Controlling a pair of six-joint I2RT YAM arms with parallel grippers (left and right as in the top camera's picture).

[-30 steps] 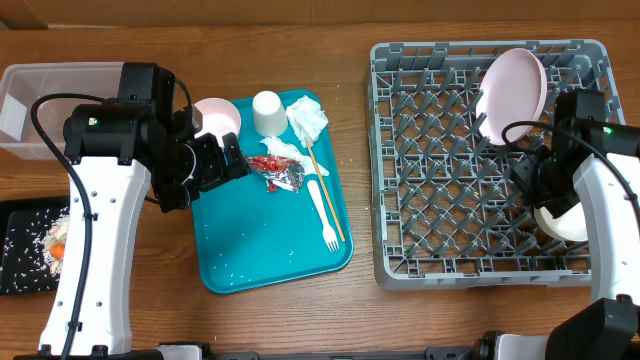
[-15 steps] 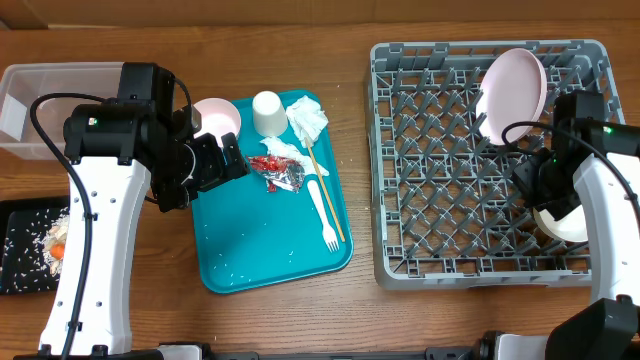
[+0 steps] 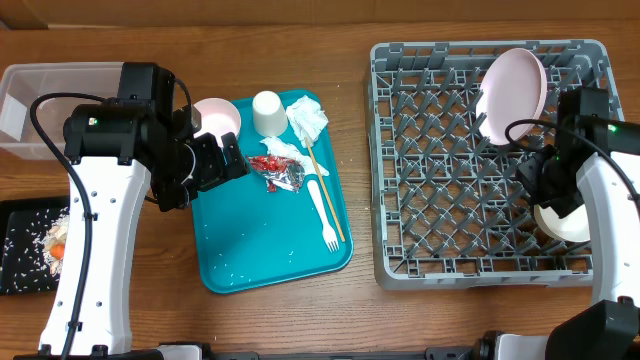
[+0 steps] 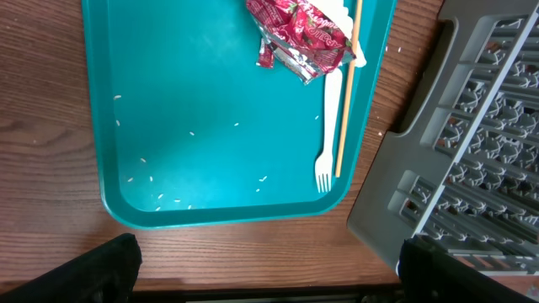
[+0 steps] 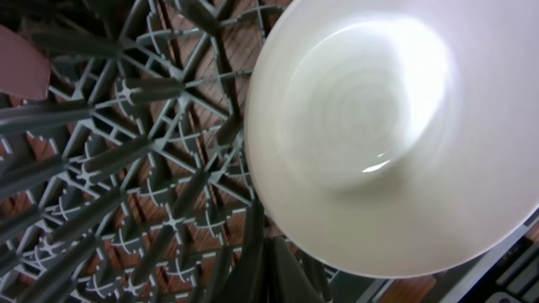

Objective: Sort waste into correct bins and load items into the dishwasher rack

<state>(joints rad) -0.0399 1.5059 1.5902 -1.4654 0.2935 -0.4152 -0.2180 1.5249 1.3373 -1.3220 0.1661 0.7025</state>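
Beneath the clenched right pincer (image 3: 541, 181), its wrist view shows inside the bowl (image 5: 379, 126); left pincer (image 3: 228, 160) released

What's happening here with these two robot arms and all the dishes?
Two robot arms are clearing a meal tray. The right hand, shut, sits at a white bowl in the grey rack, where a plate already stands; whether it grips the bowl is unclear. The left hand hangs open above the teal tray, which holds a foil wrapper, napkins, a fork, chopsticks, a cup and a second bowl.
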